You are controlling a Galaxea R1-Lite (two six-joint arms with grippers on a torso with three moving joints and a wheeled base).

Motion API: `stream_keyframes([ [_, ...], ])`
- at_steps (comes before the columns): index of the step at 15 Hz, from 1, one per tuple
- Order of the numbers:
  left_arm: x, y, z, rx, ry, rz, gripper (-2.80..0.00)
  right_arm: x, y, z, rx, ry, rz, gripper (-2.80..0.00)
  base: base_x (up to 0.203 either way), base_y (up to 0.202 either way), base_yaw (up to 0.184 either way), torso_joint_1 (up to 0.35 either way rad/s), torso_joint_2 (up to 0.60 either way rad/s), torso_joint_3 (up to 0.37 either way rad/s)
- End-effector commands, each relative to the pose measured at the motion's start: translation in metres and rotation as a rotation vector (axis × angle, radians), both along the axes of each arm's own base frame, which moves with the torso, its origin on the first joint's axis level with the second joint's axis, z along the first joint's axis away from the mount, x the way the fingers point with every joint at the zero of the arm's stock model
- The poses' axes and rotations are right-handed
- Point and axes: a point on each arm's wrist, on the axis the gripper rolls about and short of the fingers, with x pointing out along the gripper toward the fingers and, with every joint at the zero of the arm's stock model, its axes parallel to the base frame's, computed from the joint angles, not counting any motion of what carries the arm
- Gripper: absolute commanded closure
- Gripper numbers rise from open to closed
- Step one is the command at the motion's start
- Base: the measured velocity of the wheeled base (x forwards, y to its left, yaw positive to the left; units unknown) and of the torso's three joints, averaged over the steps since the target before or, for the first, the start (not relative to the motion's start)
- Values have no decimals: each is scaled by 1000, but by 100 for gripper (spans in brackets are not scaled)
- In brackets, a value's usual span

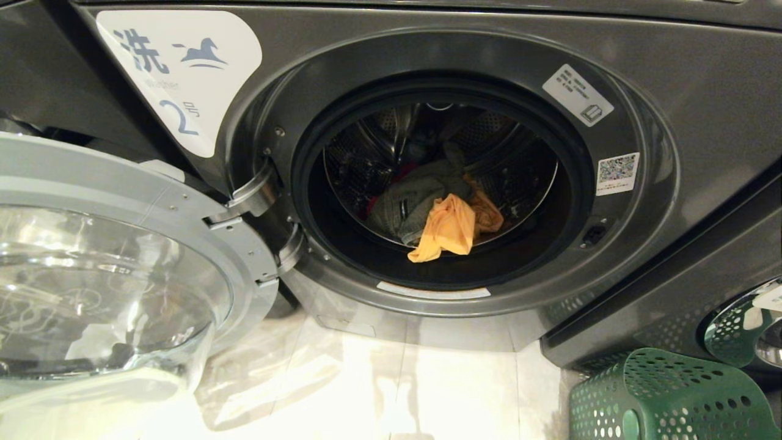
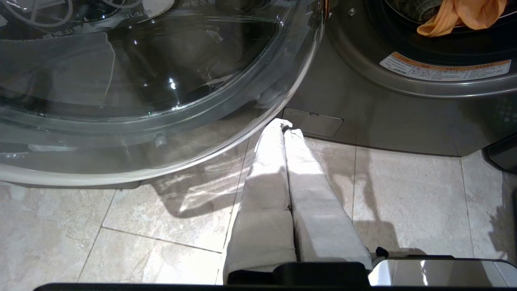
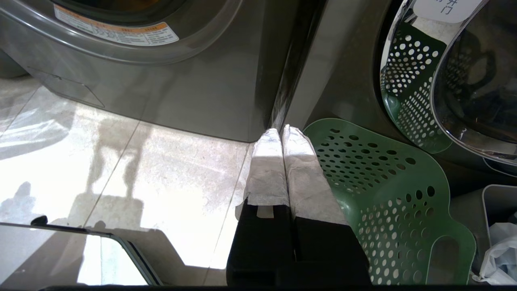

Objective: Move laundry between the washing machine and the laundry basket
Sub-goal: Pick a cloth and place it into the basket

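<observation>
Orange cloth and grey clothes sit in the middle of the head view, inside the washing machine; its door hangs open at the left; the green laundry basket waits at the lower right, and I cannot see anything in it; so I think the job has hardly begun.

Left wrist view: the left hand is in the middle, closed tight and holding nothing, over the floor; the orange cloth peeks in at the upper right.

Right wrist view: the right hand is closed and empty too; the basket lies just beside it; all the clothes are left to move.
</observation>
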Motion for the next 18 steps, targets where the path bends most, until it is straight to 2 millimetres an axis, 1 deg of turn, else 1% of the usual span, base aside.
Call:
stream_keyframes([
  [1, 0, 0, 0, -1, 0, 1, 0, 0, 0, 0, -1, 2, 0, 0, 0, 0, 0, -1, 8, -27],
  [18, 0, 0, 0, -1, 0, 1, 0, 0, 0, 0, -4, 0, 4, 0, 0, 0, 0, 0, 0, 0],
])
